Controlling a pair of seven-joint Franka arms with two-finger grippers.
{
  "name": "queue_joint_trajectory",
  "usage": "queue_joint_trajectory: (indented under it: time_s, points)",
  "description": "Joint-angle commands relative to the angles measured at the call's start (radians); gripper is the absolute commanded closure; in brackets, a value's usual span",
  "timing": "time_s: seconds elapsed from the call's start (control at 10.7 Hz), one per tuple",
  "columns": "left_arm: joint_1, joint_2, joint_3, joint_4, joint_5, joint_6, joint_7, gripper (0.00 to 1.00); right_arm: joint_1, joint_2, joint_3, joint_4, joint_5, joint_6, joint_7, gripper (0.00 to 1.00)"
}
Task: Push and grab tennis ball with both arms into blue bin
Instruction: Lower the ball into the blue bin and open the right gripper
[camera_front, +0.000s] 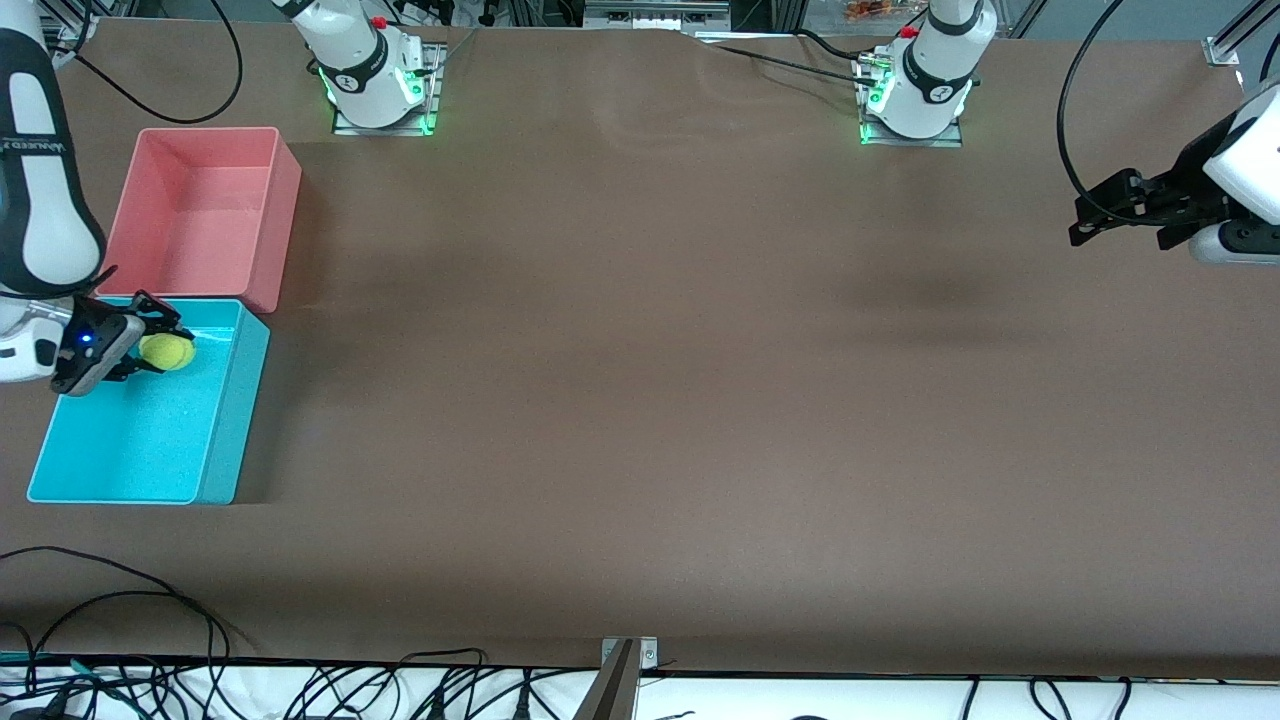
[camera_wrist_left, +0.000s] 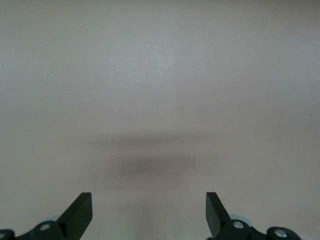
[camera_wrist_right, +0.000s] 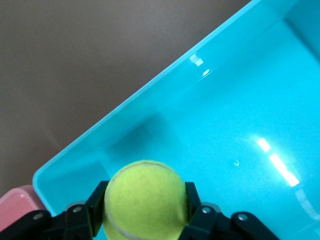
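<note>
**Ball held over the blue bin**

While gripped between the fingers of the right gripper (camera_front: 150, 345), hangs the ball (camera_front: 167, 351) over the blue bin (camera_front: 215, 440), at the bin's end nearest the pink bin (camera_front: 275, 215). Closed snugly on the ball (camera_wrist_right: 145, 200), one finger (camera_wrist_right: 97, 202) pressed to each side, as seen in the right wrist view. Not touching the bin floor (camera_wrist_right: 240, 125), as far as can be told; glossy cyan plastic below, with bright glints of light on it.

Blue bin set on the desk (camera_front: 640, 400) at the right arm's end, nearer the front camera than the pink bin and just beside it, the two short walls almost touching. Both bins otherwise bare inside.

Right arm reaching in from the desk's edge, its white forearm above the pink bin's corner and a small blue light glowing on the wrist.

Left gripper (camera_front: 1100, 210) hovering over bare desk at the left arm's end, well apart from bins and ball. Fingers (camera_wrist_left: 80, 210) spread wide with nothing between them, only plain brown desk (camera_wrist_left: 160, 90) and a soft shadow beneath. Left arm waiting.

Black cables looped along the desk's near edge.
</note>
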Motion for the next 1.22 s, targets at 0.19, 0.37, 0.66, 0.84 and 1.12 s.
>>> queue_joint_trajectory:
  time_s: [0.19, 0.37, 0.66, 0.84, 1.12]
  points:
    - [-0.003, 0.012, -0.006, 0.034, 0.024, -0.023, 0.007, 0.0, -0.013, 0.084, -0.021, -0.056, 0.003, 0.154, -0.116, 0.64]
    - [-0.001, 0.012, -0.006, 0.034, 0.024, -0.023, 0.007, 0.0, -0.011, 0.085, -0.021, -0.08, 0.003, 0.183, -0.117, 0.62]
    - [-0.001, 0.012, -0.006, 0.032, 0.024, -0.023, 0.007, 0.0, -0.007, 0.088, -0.023, -0.08, 0.025, 0.176, -0.113, 0.21]
    - [0.0, 0.012, -0.006, 0.032, 0.024, -0.029, 0.007, 0.0, -0.001, 0.05, -0.02, -0.08, 0.022, 0.171, -0.114, 0.0]
    - [-0.001, 0.012, -0.006, 0.032, 0.024, -0.031, 0.007, 0.0, 0.062, -0.106, -0.023, -0.094, 0.017, 0.104, -0.029, 0.0]
